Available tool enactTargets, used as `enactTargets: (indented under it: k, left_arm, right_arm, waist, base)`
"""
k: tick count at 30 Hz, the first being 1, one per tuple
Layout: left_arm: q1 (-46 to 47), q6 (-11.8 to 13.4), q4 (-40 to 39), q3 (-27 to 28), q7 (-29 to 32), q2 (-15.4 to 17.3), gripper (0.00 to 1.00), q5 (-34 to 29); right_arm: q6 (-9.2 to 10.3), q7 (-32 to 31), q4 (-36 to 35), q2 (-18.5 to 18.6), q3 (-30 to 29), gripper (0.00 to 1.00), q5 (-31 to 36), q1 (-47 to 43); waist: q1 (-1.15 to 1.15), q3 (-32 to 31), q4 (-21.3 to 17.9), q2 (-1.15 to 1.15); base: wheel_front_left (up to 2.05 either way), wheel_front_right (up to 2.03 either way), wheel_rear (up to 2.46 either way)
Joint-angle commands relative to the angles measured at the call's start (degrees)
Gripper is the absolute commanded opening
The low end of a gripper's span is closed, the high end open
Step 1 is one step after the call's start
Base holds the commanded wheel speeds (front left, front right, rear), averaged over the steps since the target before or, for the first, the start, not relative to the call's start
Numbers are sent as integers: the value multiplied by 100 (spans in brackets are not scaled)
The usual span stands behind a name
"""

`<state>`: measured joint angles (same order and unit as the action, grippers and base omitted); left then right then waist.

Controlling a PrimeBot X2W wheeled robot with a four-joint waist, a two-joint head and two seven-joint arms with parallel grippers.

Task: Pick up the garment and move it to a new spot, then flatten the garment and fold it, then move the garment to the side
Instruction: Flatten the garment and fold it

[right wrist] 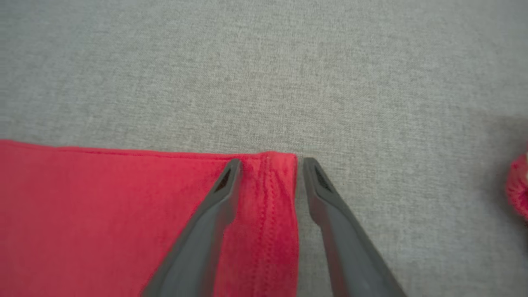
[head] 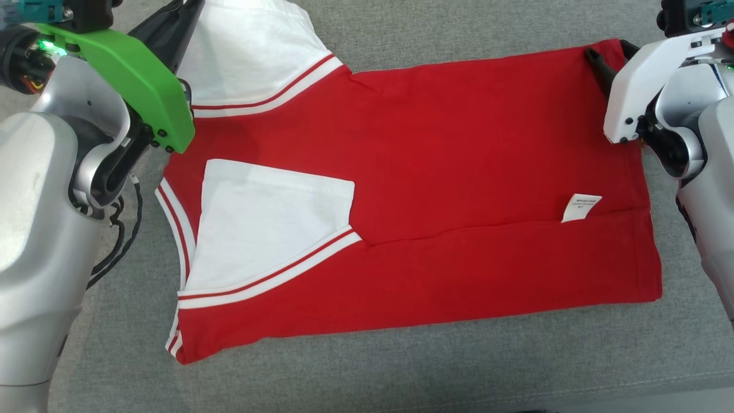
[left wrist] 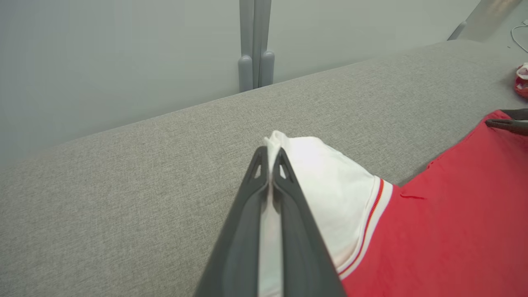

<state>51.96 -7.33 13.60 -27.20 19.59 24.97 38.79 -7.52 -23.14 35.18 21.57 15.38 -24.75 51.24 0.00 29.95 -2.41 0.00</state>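
The garment [head: 436,172] is a red T-shirt with white sleeves, spread flat on the grey cloth surface [head: 401,373]; its near sleeve [head: 269,229] is folded in over the body. My left gripper [left wrist: 270,159] is shut on the far white sleeve [left wrist: 326,194], whose cloth shows pinched between the fingers. In the head view that gripper [head: 192,11] sits at the upper left. My right gripper [right wrist: 268,167] is open and straddles the shirt's far hem corner [right wrist: 276,181], one finger on the red cloth, the other on the grey surface. The head view shows it [head: 608,54] at the upper right.
A small white label [head: 580,207] sticks out of the side seam near the hem. Another bit of red cloth [right wrist: 519,187] lies to the right, apart from the shirt. The surface's far edge [left wrist: 288,82] meets a pale wall with a grey post [left wrist: 255,41].
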Motion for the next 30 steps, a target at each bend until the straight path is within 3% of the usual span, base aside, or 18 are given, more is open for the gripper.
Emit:
enactTargets:
  k: [1, 2, 10, 17, 30]
  left_arm:
    - [-40, -16, -14, -2, -18, 11, 0, 17]
    - [-34, -16, -27, -10, -24, 19, 0, 20]
    - [-45, 57, 59, 30, -209, 86, 0, -36]
    - [-767, 150, -394, 142, -519, 202, 0, 153]
    - [-3039, 813, -1994, 325, -1038, 399, 0, 425]
  right_arm:
    - [9, -12, 95, 48, 68, 5, -58, 32]
    - [9, 8, 126, 64, 101, 0, -103, 42]
    - [9, 878, 258, -29, 193, 0, -46, 212]
    - [9, 1777, 14, 53, 509, 0, -204, -343]
    - [9, 2706, -867, 340, -6, 0, -258, -2047]
  waist:
    - [0, 3, 16, 0]
    - [0, -1, 14, 0]
    - [0, -160, -62, 0]
    - [0, -482, -94, 0]
    - [0, -1143, 75, 0]
  base:
    - [0, 0, 0]
    - [0, 0, 0]
    - [0, 0, 0]
    - [0, 0, 0]
    - [0, 0, 0]
